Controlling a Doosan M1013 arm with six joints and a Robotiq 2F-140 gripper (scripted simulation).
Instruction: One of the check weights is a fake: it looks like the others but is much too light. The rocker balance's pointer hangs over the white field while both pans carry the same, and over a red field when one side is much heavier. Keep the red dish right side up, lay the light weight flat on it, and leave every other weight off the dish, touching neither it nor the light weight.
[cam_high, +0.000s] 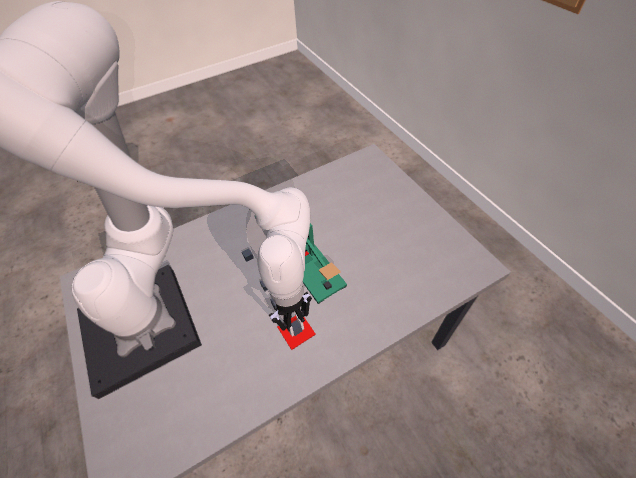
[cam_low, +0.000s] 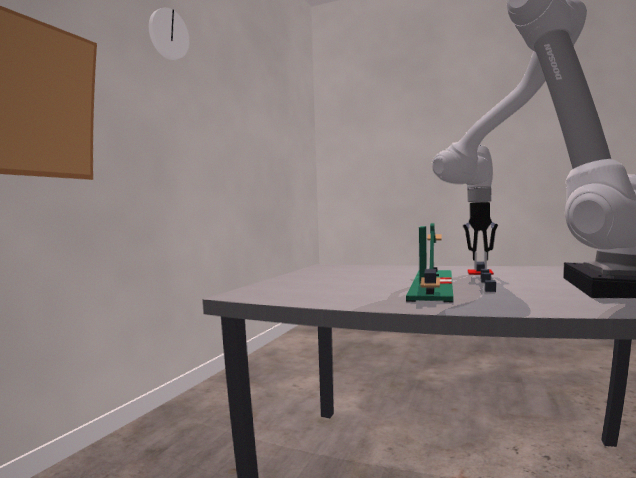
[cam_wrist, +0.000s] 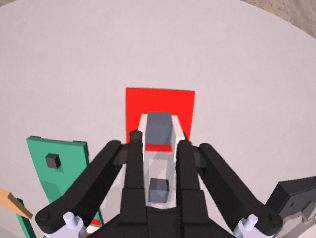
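- Nearest my wrist camera, the gripper (cam_high: 296, 323) (cam_low: 480, 258) (cam_wrist: 158, 124) points down, its fingers drawn in narrow and pinching a dark grey weight (cam_high: 297, 327) (cam_low: 480, 266) (cam_wrist: 159, 128).
- That gripped weight is over the red dish (cam_high: 300, 341) (cam_low: 471, 271) (cam_wrist: 160, 101); I can't tell whether it touches the dish.
- The dish lies flat on the grey table (cam_high: 411, 231) (cam_low: 308, 295) (cam_wrist: 75, 65), and I see its red surface around the fingertips.
- Just beyond the dish, off it, I have a second weight (cam_high: 264, 285) (cam_low: 485, 276) (cam_wrist: 159, 189) on the tabletop, partly hidden by the arm from above.
- Farther along that line sits a third weight (cam_high: 247, 254) (cam_low: 489, 285), also apart from the dish.
- Beside them stands the green rocker balance (cam_high: 321, 291) (cam_low: 422, 249) (cam_wrist: 70, 150), its beam steeply tilted.
- One orange pan (cam_low: 425, 284) is low with a dark weight (cam_low: 430, 275) on it; the other pan (cam_high: 329, 270) (cam_low: 435, 236) (cam_wrist: 14, 202) is high. I can't make out the pointer.
- Well apart from the dish, the arm rises from a black base plate (cam_high: 185, 334) (cam_low: 578, 280) (cam_wrist: 292, 195).
- Beyond the table, a round clock (cam_low: 168, 33) and a brown board (cam_low: 46, 102) hang on the wall.
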